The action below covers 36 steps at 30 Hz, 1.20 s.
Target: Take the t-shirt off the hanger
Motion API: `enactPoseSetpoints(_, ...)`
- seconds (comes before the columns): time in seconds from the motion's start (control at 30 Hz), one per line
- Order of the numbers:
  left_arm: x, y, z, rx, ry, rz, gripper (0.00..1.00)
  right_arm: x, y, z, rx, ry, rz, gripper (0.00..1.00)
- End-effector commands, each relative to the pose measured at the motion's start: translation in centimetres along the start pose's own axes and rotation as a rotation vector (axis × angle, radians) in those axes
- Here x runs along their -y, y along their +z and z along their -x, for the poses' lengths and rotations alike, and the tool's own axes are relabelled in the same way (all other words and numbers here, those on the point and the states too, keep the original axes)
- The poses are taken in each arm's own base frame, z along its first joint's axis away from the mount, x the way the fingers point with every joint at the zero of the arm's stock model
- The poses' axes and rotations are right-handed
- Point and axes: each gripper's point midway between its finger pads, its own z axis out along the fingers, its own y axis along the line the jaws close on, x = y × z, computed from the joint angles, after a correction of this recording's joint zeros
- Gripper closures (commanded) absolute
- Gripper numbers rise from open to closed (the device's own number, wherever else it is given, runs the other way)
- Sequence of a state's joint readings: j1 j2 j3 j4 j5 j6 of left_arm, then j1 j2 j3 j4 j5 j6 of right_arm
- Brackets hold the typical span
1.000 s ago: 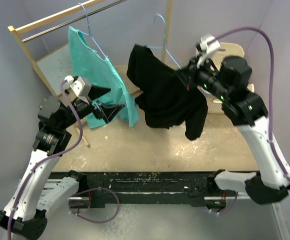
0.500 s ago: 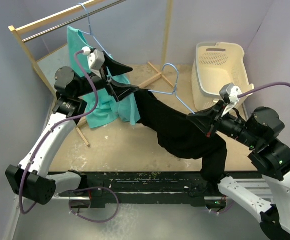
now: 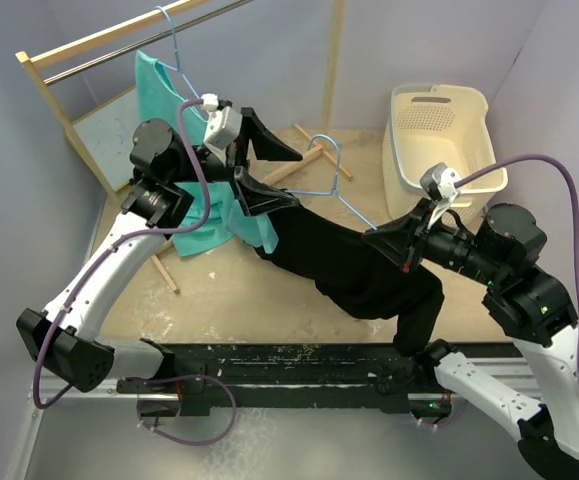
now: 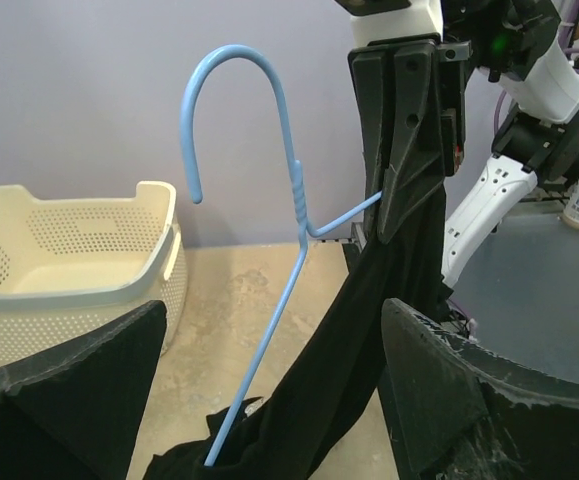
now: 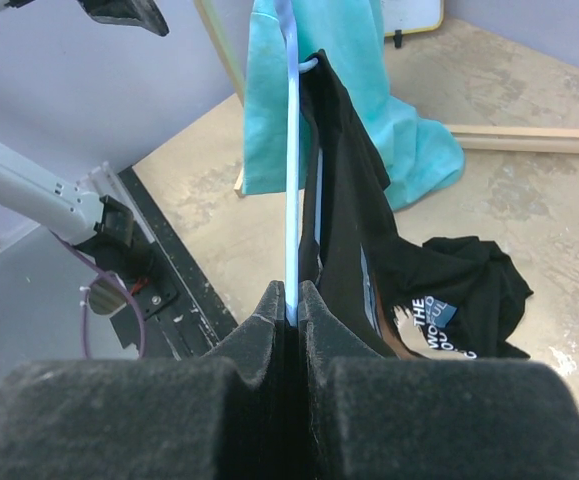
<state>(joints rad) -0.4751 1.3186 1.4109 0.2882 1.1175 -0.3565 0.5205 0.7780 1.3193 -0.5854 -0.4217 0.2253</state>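
Observation:
A black t-shirt (image 3: 354, 265) hangs on a light blue hanger (image 3: 341, 190), stretched between my two arms above the table. My right gripper (image 3: 401, 238) is shut on the hanger's wire; the right wrist view shows the blue wire (image 5: 291, 200) pinched between the pads, with the shirt (image 5: 369, 250) draped beside it. My left gripper (image 3: 269, 170) is open, its jaws wide on either side of the shirt's upper end. The left wrist view shows the hanger hook (image 4: 234, 110) and the shirt (image 4: 369, 330) between the open jaws, touching neither.
A teal shirt (image 3: 184, 160) hangs on another hanger from the wooden rack (image 3: 79, 50) at the back left. A cream laundry basket (image 3: 439, 130) stands at the back right. Wooden rack feet (image 3: 304, 150) lie on the table.
My left gripper has moved right and forward, closer to the hanger and the shirt's upper end. My right gripper has held the hanger, moving down and toward the front of the table.

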Motion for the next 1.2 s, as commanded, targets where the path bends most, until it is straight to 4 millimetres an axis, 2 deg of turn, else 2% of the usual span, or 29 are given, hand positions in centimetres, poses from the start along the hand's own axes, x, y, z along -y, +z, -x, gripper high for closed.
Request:
enactPoseSetpoints(0.0,0.6,0.9,0.4,-0.022,0.047,-0.06,0.12,-1.6,-0.8,3.9,0.125,-0.054,0.054,1.0)
enactPoseSetpoints(0.23,-0.6,3.0,-1.8,-0.078,-0.024,-0.069,0.17,-1.9,-1.3,5.5,0.159,-0.071,0.049,1.0)
enactPoseSetpoints(0.33,-0.7,3.9,-2.5,-0.096,-0.029,-0.077,0.25,-1.8,-1.6,6.2,0.169,-0.08,0.033,1.0)
enactPoseSetpoints(0.4,-1.0,4.2,-2.8,-0.101,-0.028,-0.068,0.4,-1.7,-1.6,6.3,0.168,-0.084,0.024,1.0)
enactPoseSetpoints(0.57,-1.9,4.3,-2.5,-0.098,-0.007,-0.02,0.99,-0.9,-1.8,6.6,0.169,-0.09,-0.03,1.0)
enactPoseSetpoints(0.63,-2.6,4.1,-2.3,-0.098,0.011,0.028,1.0,0.6,-2.0,6.4,0.16,-0.079,-0.113,0.98)
enactPoseSetpoints(0.7,-3.4,3.8,-1.8,-0.099,0.038,0.09,1.0,2.7,-2.6,5.7,0.142,-0.064,-0.235,0.76)
enactPoseSetpoints(0.77,-4.3,3.4,-1.3,-0.104,0.073,0.165,1.0,4.9,-3.4,4.7,0.119,-0.046,-0.363,0.43)
enactPoseSetpoints(0.8,-4.6,3.1,-1.1,-0.106,0.091,0.199,1.0,6.0,-3.9,4.1,0.109,-0.037,-0.433,0.37)
enactPoseSetpoints(0.9,-5.0,2.1,-0.4,-0.112,0.135,0.277,1.0,7.2,-4.8,2.7,0.088,-0.022,-0.51,0.3)
enactPoseSetpoints(1.03,-4.6,1.4,0.2,-0.119,0.158,0.304,1.0,7.4,-5.5,1.5,0.089,-0.017,-0.525,0.28)
enactPoseSetpoints(1.17,-4.1,1.0,1.2,-0.115,0.177,0.312,1.0,8.6,-6.4,0.5,0.087,-0.021,-0.598,0.26)
